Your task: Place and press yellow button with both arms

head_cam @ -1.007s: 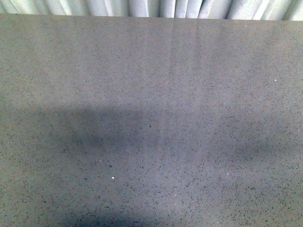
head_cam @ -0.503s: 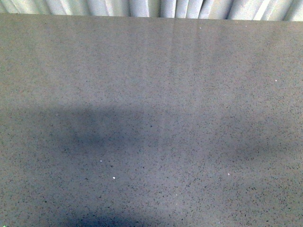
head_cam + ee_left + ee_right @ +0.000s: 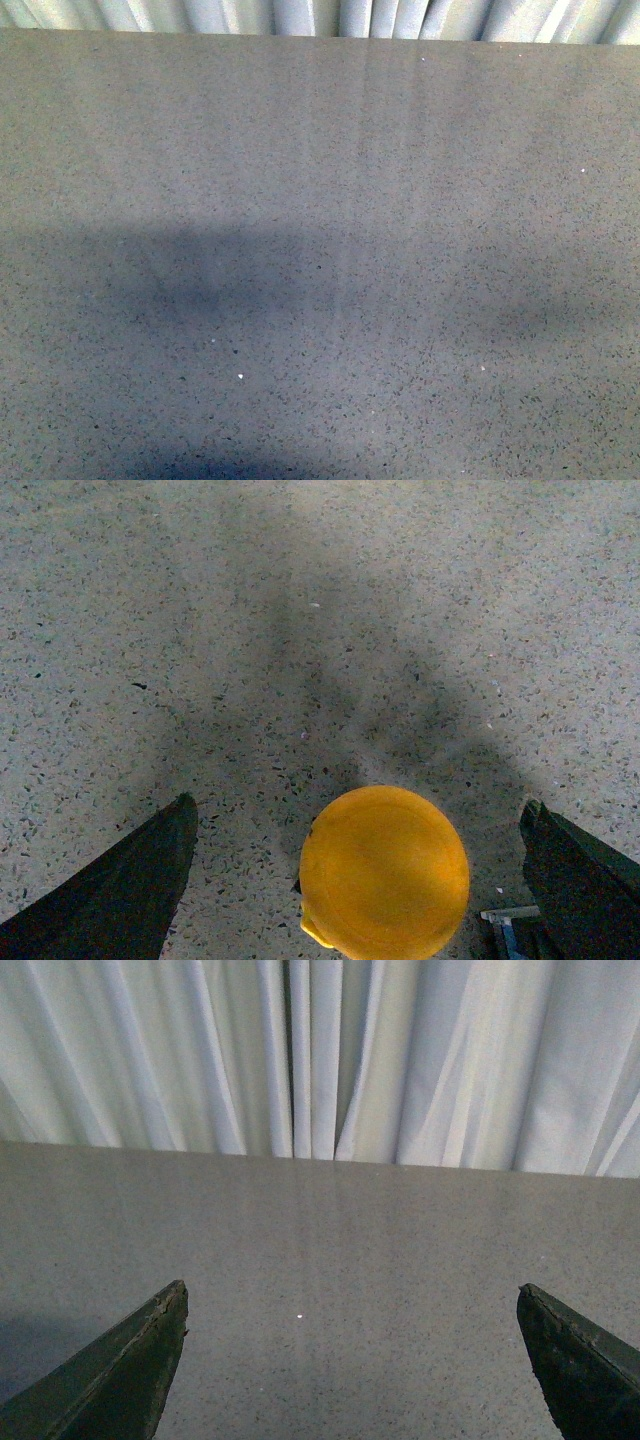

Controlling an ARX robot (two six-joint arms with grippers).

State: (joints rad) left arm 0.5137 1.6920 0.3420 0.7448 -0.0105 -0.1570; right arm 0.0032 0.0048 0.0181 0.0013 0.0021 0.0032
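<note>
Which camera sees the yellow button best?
The left wrist view: the yellow button shows large and clear there. The front view shows only table; the right wrist view shows table and curtain, no button.

No readable text, label or number shows anywhere.
</note>
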